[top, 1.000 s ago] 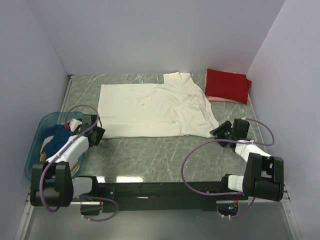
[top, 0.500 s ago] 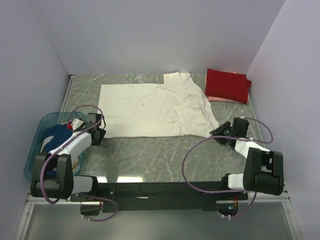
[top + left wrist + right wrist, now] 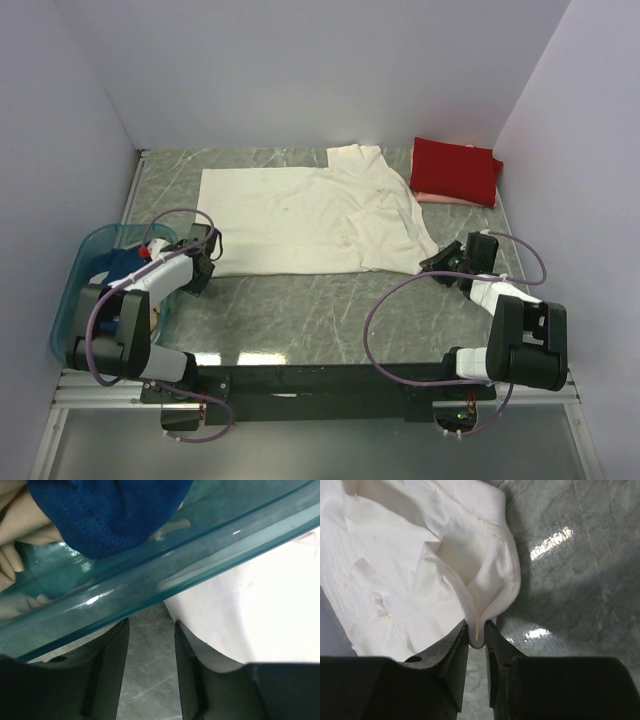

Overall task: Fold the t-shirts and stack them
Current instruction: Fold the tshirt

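A cream-white t-shirt [image 3: 290, 215] lies spread across the middle of the table [image 3: 330, 300]. At its 4 o'clock corner the right gripper [image 3: 477, 631] pinches a sleeve fold. At 8 o'clock, the left gripper [image 3: 150, 632] gapes empty (beside the teal basket [image 3: 165, 575]).

Top cam sits high behind the arms, looking down on the whole surface [image 3: 300, 300]; both wrist cams are close-up, all three sharing the cream-white t-shirt [image 3: 290, 215].
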